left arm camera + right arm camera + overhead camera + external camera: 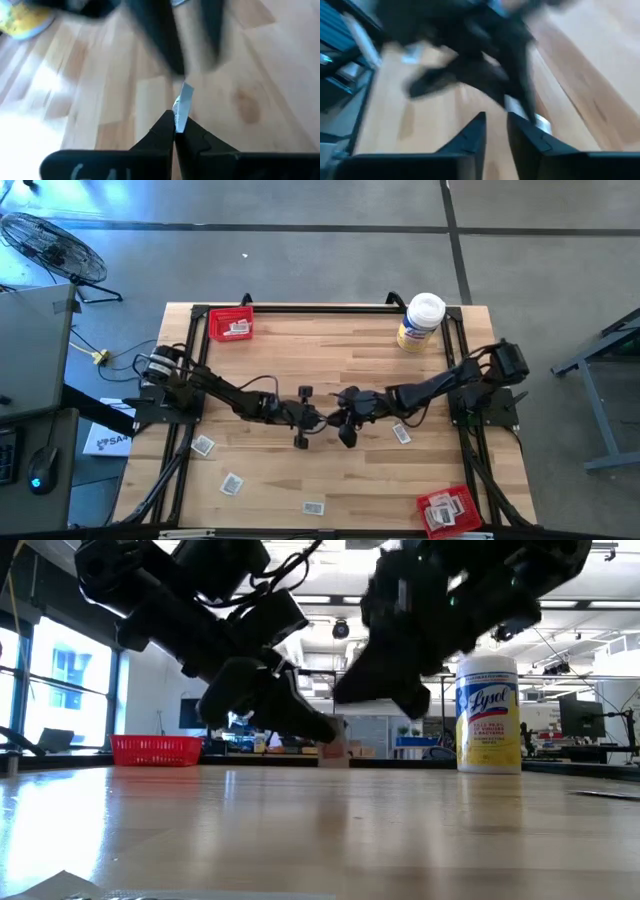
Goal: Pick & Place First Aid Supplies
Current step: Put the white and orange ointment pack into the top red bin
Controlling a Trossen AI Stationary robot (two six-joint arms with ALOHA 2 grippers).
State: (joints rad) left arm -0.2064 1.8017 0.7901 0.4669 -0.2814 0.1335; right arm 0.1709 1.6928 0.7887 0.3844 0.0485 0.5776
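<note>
- Near edge of the bench, 6 to 8 o'clock: three loose packets lie flat and well apart, none yet picked.
- At 5 o'clock the near tray holds several packets.
- One more stray packet lies at about 4 o'clock, just beside the right arm.
- Bench centre: both claws meet tip to tip, above the wood.
- Left claw: clenched, grasping the held packet by one edge; the packet stands on edge out of the tips, toward the right claw.
- Right claw: released, a narrow gap between its fingers and nothing in it.
- Step in hand, as I judge it: a hand-over at centre, the packet now with the left claw.
- To do it well: draw the right claw straight off toward 3 o'clock so it does not brush the packet; the left grip is only on an edge, so a knock could twist it loose.
- Then carry it level and unhurried, most likely to the far tray at 11 o'clock, and let go low over the tray.
- Far at 1 o'clock the tub stands upright, out of the way.
</note>
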